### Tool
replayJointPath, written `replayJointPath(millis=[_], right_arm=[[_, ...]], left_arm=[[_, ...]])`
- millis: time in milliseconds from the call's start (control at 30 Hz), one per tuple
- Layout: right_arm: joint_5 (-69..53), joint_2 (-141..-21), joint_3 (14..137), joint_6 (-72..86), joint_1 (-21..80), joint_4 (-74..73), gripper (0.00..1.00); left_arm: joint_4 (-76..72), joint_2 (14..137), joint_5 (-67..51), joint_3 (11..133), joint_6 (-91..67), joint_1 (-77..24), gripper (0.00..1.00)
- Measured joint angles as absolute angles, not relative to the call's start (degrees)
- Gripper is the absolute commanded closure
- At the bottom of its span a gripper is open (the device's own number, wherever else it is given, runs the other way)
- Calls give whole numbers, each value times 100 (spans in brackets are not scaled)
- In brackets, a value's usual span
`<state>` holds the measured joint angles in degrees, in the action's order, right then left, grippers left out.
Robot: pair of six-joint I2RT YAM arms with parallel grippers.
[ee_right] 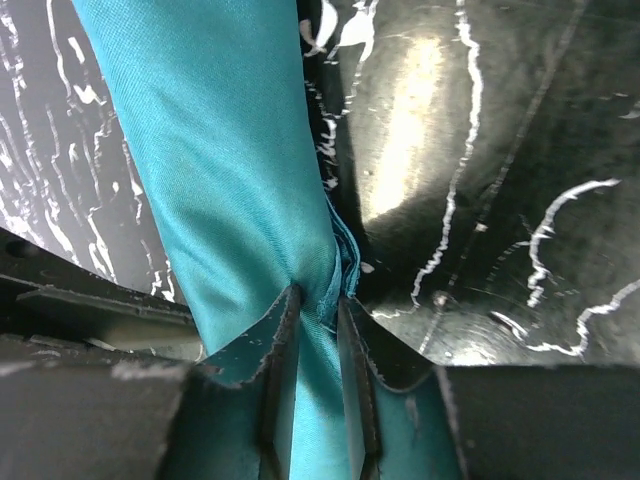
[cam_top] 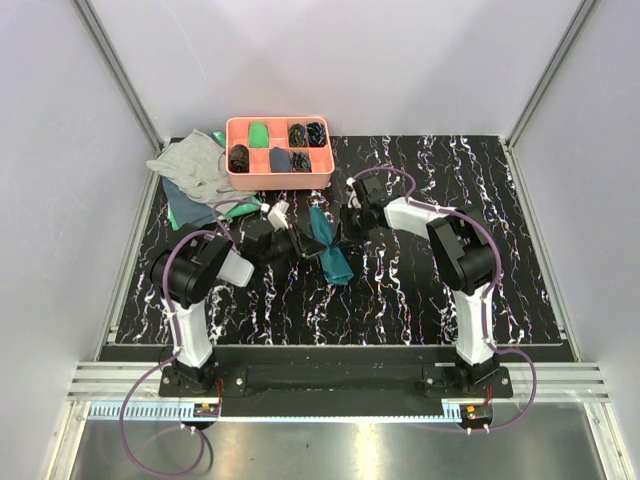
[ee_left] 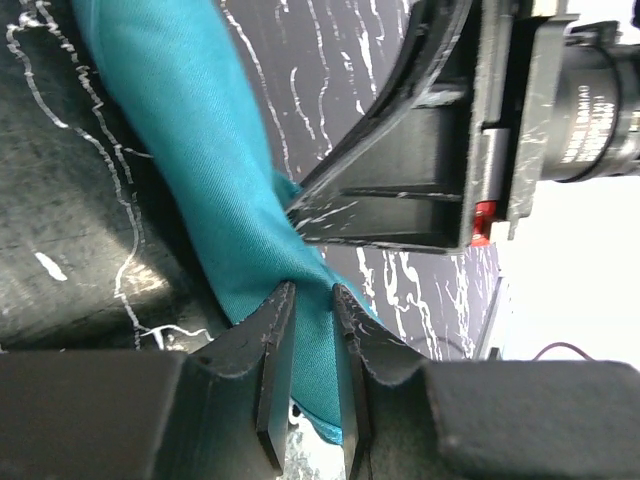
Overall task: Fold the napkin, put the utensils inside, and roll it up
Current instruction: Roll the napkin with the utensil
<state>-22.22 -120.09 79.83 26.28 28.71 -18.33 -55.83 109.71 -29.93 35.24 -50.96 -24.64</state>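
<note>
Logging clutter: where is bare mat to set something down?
Bare: mat right of the right arm; near strip between napkin and arm bases. Crowded: far left by the grey cloth and pink tray; centre, where both arms meet.

Left tool [ee_left: 312,330] pinching teal napkin [ee_left: 200,150]; right tool [ee_left: 420,150] alongside

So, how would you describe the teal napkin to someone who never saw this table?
On the black marbled mat, look just nearer than the pink tray, between the two arms. The napkin is the long teal bundle there, pinched by the left gripper and the right gripper. The grey cloth and the darker cloth at the far left lie untouched.
</note>
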Motion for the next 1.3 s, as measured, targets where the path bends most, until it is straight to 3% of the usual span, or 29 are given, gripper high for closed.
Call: replayJointPath(millis=[133,367,633,1033,1300], right_arm=[[-2504,-12075,7966,2633,2871,-1712,71],[-2998,-12123,7933,2709,2829,-1479,39],[-2902,-11963,7907,2777,2829,-1343,18],[-2473,-11603,7730,2827,2873,-1627,0],[-2252,-11135,7472,2812,2611,-1979,0]], left_arm=[[-5699,10975,-3011,3555,-5103,-2536,77],[-5843,11050,-3089,3618,-5094,-2589,77],[-5905,11301,-3087,3623,-5039,-2655,78],[-5872,11343,-3089,3662,-4908,-2670,77],[-5251,10982,-3052,3815,-4519,-2681,54]])
